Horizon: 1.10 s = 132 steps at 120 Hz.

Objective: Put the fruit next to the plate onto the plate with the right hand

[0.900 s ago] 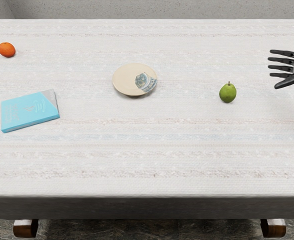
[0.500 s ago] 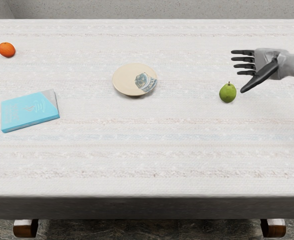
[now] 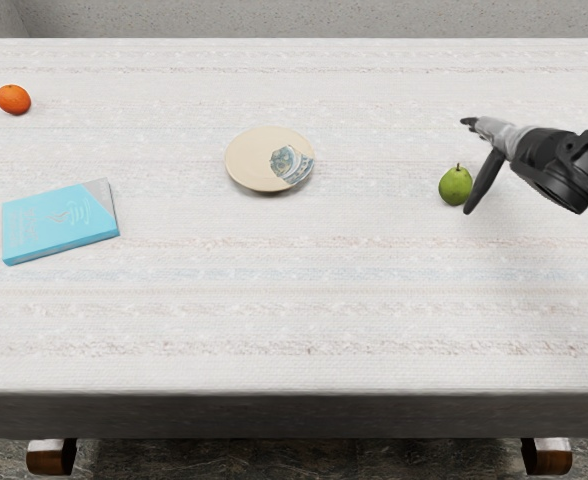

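Right hand [image 3: 496,140], right of frame: thumb splayed, holding nothing, just beside pear [image 3: 455,187]. Pear likely light, firm, smooth, roll-prone; wrap fingers around belly.

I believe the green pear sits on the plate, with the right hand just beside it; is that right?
Not quite: the head view shows the pear on the table, right of the plate and apart from it. The right hand is indeed beside the pear.
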Tool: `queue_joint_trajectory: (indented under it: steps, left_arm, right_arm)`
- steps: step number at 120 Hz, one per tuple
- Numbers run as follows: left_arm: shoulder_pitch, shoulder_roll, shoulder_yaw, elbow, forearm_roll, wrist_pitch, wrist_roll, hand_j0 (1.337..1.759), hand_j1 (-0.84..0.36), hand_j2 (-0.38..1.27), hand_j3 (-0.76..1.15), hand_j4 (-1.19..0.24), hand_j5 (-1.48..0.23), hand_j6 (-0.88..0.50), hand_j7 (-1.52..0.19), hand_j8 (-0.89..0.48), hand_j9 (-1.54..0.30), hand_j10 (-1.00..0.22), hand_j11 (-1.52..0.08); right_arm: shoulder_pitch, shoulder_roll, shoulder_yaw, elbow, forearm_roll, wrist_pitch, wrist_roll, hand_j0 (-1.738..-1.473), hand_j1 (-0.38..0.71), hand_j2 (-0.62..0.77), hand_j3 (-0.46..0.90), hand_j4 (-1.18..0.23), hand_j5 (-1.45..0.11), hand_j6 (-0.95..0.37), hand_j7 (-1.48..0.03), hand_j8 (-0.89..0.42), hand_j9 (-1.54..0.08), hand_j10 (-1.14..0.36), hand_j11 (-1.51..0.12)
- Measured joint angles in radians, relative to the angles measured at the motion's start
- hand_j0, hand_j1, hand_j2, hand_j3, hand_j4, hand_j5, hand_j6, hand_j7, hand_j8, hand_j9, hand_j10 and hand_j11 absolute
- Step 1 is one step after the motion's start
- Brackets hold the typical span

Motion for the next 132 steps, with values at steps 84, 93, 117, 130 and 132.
queue_joint_trajectory:
  steps: [84, 93, 117, 130, 132]
  left_arm:
    - [0.0, 0.0, 0.0, 0.0, 0.0, 0.0, 0.0, 1.658, 0.35, 0.0, 0.0, 0.0, 0.0, 0.0, 0.0, 0.0, 0.0, 0.0, 0.0]
    - [0.0, 0.0, 0.0, 0.0, 0.0, 0.0, 0.0, 1.658, 0.35, 0.0, 0.0, 0.0, 0.0, 0.0, 0.0, 0.0, 0.0, 0.0, 0.0]
    - [0.0, 0.0, 0.0, 0.0, 0.0, 0.0, 0.0, 1.658, 0.35, 0.0, 0.0, 0.0, 0.0, 0.0, 0.0, 0.0, 0.0, 0.0, 0.0]
    - [0.0, 0.0, 0.0, 0.0, 0.0, 0.0, 0.0, 1.658, 0.35, 0.0, 0.0, 0.0, 0.0, 0.0, 0.0, 0.0, 0.0, 0.0, 0.0]
    - [0.0, 0.0, 0.0, 0.0, 0.0, 0.0, 0.0, 1.658, 0.35, 0.0, 0.0, 0.0, 0.0, 0.0, 0.0, 0.0, 0.0, 0.0, 0.0]
  right_arm:
    - [-0.024, 0.145, -0.074, -0.108, 0.044, -0.216, 0.001, -1.658, -0.19, -0.03, 0.0, -0.13, -0.17, -0.14, -0.17, -0.13, -0.17, -0.13, -0.17]
    - [-0.027, 0.145, -0.075, -0.109, 0.05, -0.215, 0.001, -1.658, -0.13, -0.04, 0.0, -0.19, -0.24, -0.19, -0.24, -0.19, -0.24, -0.18, -0.24]
    - [-0.039, 0.145, -0.074, -0.11, 0.054, -0.212, 0.002, -1.657, -0.03, -0.11, 0.0, -0.27, -0.38, -0.28, -0.36, -0.27, -0.38, -0.27, -0.38]
    - [-0.049, 0.147, -0.073, -0.123, 0.055, -0.212, 0.003, -1.657, 0.0, -0.1, 0.0, -0.3, -0.41, -0.31, -0.4, -0.3, -0.41, -0.29, -0.41]
    - [-0.05, 0.147, -0.073, -0.125, 0.055, -0.212, 0.003, -1.657, 0.0, -0.1, 0.0, -0.3, -0.41, -0.31, -0.4, -0.3, -0.41, -0.3, -0.41]
